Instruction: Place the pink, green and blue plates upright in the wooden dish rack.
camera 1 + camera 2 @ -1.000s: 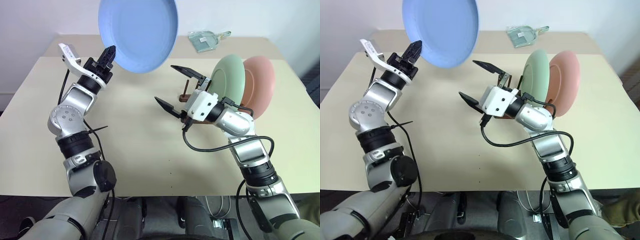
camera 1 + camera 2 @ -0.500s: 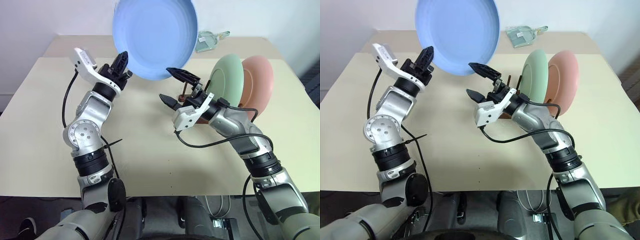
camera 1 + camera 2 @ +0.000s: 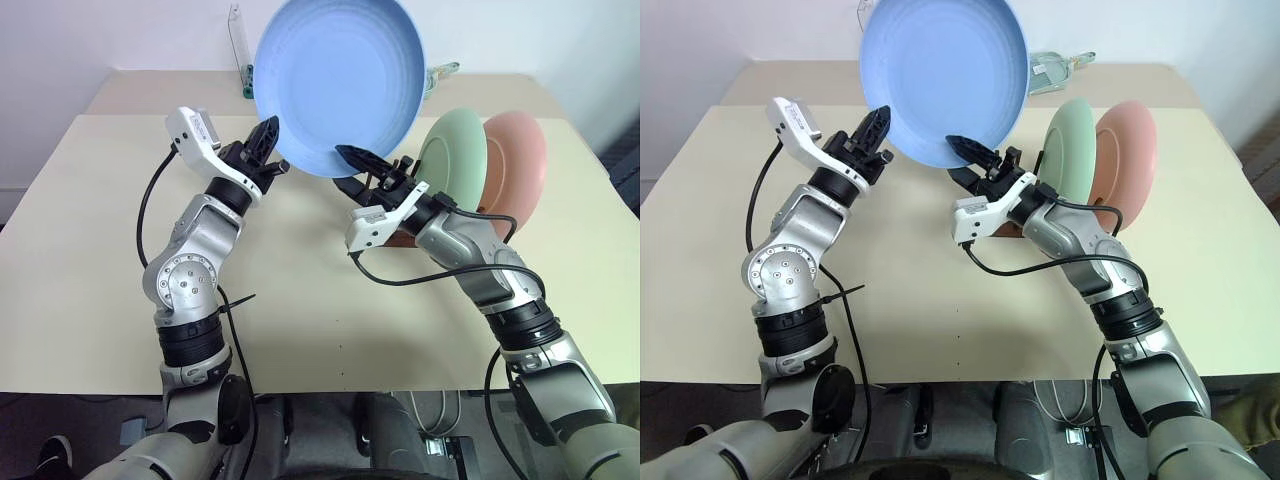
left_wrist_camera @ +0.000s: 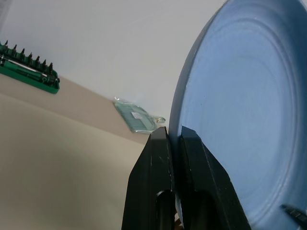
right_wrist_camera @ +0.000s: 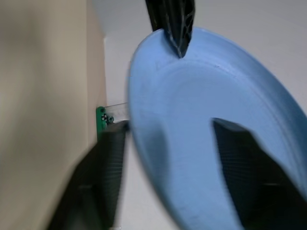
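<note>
Closing its spread fingers around the blue plate's lower rim, the right gripper meets the left gripper, still pinching it aloft beside the wooden dish rack, suggesting a handover.

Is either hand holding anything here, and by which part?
The left hand pinches the blue plate by its lower rim. The right hand straddles the rim at the plate's bottom edge; whether it has clamped cannot be told.

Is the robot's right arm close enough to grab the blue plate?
Probably yes. The right tool already has its fingers on either side of the blue plate's lower rim, while the left tool grips the other edge.
</note>
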{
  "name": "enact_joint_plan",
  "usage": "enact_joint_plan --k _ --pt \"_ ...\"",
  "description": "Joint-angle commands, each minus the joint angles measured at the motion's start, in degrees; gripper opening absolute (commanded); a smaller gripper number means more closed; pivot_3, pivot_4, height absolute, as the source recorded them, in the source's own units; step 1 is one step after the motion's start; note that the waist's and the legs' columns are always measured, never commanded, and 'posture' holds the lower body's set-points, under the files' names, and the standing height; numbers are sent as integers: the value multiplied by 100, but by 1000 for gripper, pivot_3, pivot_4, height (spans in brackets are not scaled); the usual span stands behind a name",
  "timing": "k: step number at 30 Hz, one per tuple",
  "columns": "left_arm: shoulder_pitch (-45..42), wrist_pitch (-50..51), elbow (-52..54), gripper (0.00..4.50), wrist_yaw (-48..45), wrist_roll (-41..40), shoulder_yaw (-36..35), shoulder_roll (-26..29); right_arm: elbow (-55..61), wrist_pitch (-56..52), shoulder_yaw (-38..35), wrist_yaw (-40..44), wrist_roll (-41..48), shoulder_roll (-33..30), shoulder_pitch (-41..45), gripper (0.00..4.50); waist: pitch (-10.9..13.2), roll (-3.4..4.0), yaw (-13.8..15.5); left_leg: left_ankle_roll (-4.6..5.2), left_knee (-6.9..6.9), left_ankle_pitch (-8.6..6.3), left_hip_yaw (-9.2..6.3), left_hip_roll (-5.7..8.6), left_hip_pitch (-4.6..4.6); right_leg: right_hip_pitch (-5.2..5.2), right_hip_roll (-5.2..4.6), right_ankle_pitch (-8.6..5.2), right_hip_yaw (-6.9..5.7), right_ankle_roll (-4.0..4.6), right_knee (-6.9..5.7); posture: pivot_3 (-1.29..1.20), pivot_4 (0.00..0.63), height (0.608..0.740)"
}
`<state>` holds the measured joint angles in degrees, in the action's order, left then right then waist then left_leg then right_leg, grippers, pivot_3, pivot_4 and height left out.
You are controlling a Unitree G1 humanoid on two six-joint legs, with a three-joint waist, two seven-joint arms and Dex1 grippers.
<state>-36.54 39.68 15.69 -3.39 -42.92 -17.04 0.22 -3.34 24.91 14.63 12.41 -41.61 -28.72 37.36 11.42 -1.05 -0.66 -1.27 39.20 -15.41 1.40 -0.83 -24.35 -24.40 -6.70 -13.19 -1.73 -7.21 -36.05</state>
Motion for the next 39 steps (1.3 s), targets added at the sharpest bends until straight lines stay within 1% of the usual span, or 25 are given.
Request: enact_joint_plan --k 1,2,6,9,12,13,14,16,18,19,21,24,27,28,29,30,32,35,37,39 --pt "-24 -137 279 0 33 27 182 64 100 -17 -6 -50 -5 -11 203 572 0 0 1 0 0 0 0 0 0 0 0 0 0 0 0 0 150 740" --pt "-26 -140 276 0 35 4 196 81 100 -33 5 -50 -18 -11 210 81 0 0 1 0 0 0 0 0 0 0 0 0 0 0 0 0 150 740" --pt "-23 -103 293 0 38 -106 249 147 103 -75 6 -51 -36 -16 222 26 0 1 0 1 0 0 0 0 0 0 1 0 0 0 1 0 150 740" --pt "-60 161 169 0 -4 -807 88 -8 101 -84 -8 -48 -20 -27 225 26 0 1 1 0 0 0 0 0 0 0 0 0 0 0 0 0 150 740" --pt "-50 396 150 1015 -58 -1219 68 39 113 -81 -14 -48 -25 -42 242 0 0 1 10 0 0 0 -3 0 -1 1 1 0 -1 0 0 0 150 740" --pt "-39 427 154 1598 -65 -1311 58 68 113 -83 -21 -54 -27 -52 257 0 0 1 7 0 1 0 -2 1 0 2 0 0 0 0 1 0 150 740" --pt "-32 445 156 1998 -55 -1380 50 91 111 -87 -24 -59 -27 -59 269 0 0 1 2 0 1 0 -2 1 -1 2 0 0 0 0 2 0 150 740" --pt "-40 389 124 3100 -58 -1388 19 189 107 -95 -36 -70 -13 -71 290 0 0 1 -1 0 0 0 -3 0 2 2 1 0 0 0 1 0 150 740" --pt "-136 391 -79 4132 -226 -1598 -220 455 104 -94 -63 -76 54 -69 312 0 0 1 -9 0 -2 0 -2 0 3 2 2 0 0 0 1 0 150 740" --pt "-211 434 -229 4444 -341 -1782 -386 644 119 -103 -96 -77 116 -56 322 0 0 1 -16 0 -2 0 -2 0 4 2 2 0 0 1 0 0 150 740" --pt "-318 500 -487 4444 -537 -2076 -602 987 155 -124 -147 -75 214 -39 339 0 0 1 -28 0 -4 0 -2 -2 6 2 5 0 0 1 -2 0 150 740" --pt "-500 621 -1144 4444 -973 -2454 -989 1613 192 -169 -218 -69 308 -24 407 0 0 1 -19 0 -5 0 -3 -2 6 2 6 0 0 1 -1 0 150 740" --pt "-547 468 -1877 4444 -1774 -2069 -1044 2391 236 -150 -266 -67 513 29 500 0 0 1 -22 -1 -5 1 -3 -2 6 2 5 0 0 1 -1 0 150 740" --pt "-524 440 -1992 4444 -2031 -1985 -1011 2578 272 -143 -283 -64 619 69 529 0 0 1 -23 -1 -5 1 -2 -2 6 2 5 0 0 1 -1 0 150 740" --pt "-439 486 -1978 4444 -2337 -1959 -917 2733 338 -155 -330 9 932 176 545 0 0 1 -17 -2 -5 1 -2 -2 5 2 6 0 -1 1 0 0 150 740" --pt "-332 542 -1903 4444 -2623 -1926 -795 2846 432 -292 -436 119 1435 370 543 0 0 1 -21 -2 -5 1 -1 -2 5 2 5 -1 -1 1 1 0 150 740" --pt "-109 70 -1638 4444 -2938 -1389 -481 2912 701 -708 -674 501 2766 803 560 0 0 2 -19 -2 -8 1 -1 -3 3 2 5 -1 -1 1 1 0 150 740" --pt "34 -857 -1558 4444 -3246 -695 -196 2707 1158 -1631 -1034 977 4597 1393 602 0 0 1 4 -5 -9 3 -3 -5 3 7 5 0 -4 2 1 0 150 740" --pt "68 -1195 -1595 4444 -3422 -494 -121 2593 1451 -2167 -1219 1151 5469 1598 605 0 0 2 9 -5 -6 3 -4 -5 4 12 4 1 -6 3 2 0 150 740" --pt "84 -1407 -1629 4444 -3563 -350 -70 2533 1787 -2939 -1494 1264 6665 1777 556 0 0 2 1 -1 -6 1 -5 -5 5 12 4 2 -6 4 1 0 150 740"
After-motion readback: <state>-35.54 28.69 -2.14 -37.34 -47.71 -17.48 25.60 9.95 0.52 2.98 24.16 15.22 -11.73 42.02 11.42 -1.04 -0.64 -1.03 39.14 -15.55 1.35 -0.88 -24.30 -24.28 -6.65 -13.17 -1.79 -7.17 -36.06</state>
